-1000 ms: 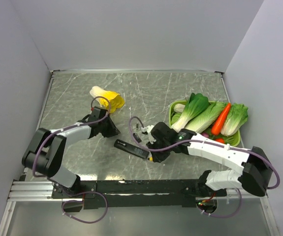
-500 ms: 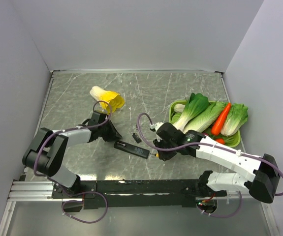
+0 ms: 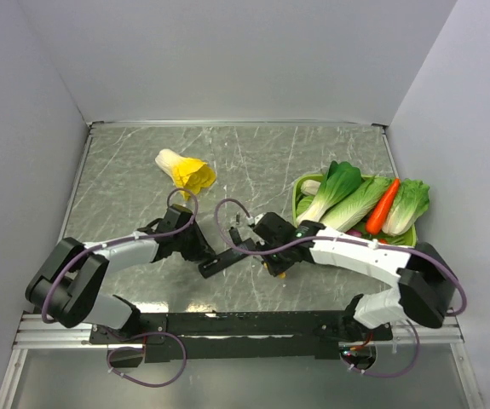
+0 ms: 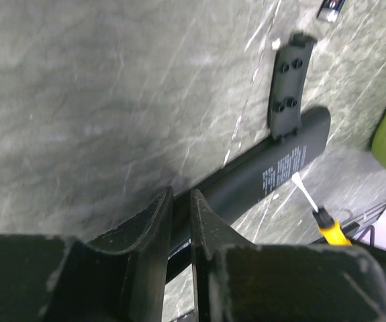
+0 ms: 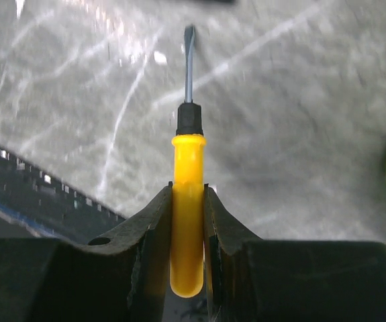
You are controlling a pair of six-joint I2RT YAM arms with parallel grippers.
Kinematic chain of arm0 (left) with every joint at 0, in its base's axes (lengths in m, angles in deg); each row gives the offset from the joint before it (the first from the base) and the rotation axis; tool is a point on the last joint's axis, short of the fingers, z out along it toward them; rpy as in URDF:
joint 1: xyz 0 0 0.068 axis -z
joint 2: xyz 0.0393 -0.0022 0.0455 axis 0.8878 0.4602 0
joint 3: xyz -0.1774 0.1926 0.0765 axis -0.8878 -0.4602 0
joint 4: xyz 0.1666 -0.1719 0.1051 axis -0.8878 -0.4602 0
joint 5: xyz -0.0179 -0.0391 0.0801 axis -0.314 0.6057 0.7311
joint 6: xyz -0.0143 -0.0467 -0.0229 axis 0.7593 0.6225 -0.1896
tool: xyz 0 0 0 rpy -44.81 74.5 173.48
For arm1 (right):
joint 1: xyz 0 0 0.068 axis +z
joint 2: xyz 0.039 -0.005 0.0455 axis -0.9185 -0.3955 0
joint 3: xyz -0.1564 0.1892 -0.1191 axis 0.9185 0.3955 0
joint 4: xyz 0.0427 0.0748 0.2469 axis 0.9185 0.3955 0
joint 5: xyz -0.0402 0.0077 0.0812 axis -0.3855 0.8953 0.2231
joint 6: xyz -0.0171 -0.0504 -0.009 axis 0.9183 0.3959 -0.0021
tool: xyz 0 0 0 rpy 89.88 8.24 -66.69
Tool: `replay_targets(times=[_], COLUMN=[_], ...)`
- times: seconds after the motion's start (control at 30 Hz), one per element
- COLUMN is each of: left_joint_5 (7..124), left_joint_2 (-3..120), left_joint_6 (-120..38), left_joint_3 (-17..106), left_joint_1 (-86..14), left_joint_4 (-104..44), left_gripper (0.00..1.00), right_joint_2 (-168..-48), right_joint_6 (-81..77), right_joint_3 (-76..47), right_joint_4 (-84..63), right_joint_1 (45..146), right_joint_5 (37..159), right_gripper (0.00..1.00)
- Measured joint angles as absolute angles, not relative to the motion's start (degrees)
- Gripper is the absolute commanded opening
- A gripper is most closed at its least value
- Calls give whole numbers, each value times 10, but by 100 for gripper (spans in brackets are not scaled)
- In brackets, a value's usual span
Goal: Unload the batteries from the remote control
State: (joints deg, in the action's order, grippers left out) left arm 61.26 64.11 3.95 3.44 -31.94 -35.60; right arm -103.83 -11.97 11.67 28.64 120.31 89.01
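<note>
Even, soft overhead light; wrist views blurred, glare streaks on table [image 3: 253,153].

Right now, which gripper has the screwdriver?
The right gripper: it is shut on the yellow-handled screwdriver. The left gripper grips the remote instead.

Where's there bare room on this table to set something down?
Free: far strip of grey marbled table behind the yellow-white cabbage. Crowded: mid-front, where left gripper and right gripper meet at the slim black remote control, and right, the green vegetable tray.

Grey marbled table [image 3: 253,162], yellow leafy vegetable [image 3: 185,170], green tray [image 3: 295,194], black remote control [image 4: 273,171], short black cover [image 4: 285,94].
</note>
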Motion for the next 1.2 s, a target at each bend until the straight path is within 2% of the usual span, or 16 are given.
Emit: replay_targets(times=[0.47,0.67,0.8,0.97,1.2], left_joint_5=[612,612,619,632,647], left_joint_2=[628,627,617,610,610], left_joint_6=[65,69,68,65,52], left_joint_3=[18,18,19,39,74], left_joint_1=[-309,-306,-305,-306,-326], left_joint_4=[-351,-351,-365,-382,-392], left_gripper=[21,25,29,28,28], right_joint_2=[-1190,-1221,-1217,-1174,-1104], right_joint_6=[-102,-79,-64,-43,-16], right_joint_3=[27,-27,-43,-31,-3], right_joint_4=[201,208,231,279,287], right_joint_1=[1196,1176,1145,1114,1117], right_joint_5=[939,934,910,893,956], right_gripper=[0,0,0,0,0])
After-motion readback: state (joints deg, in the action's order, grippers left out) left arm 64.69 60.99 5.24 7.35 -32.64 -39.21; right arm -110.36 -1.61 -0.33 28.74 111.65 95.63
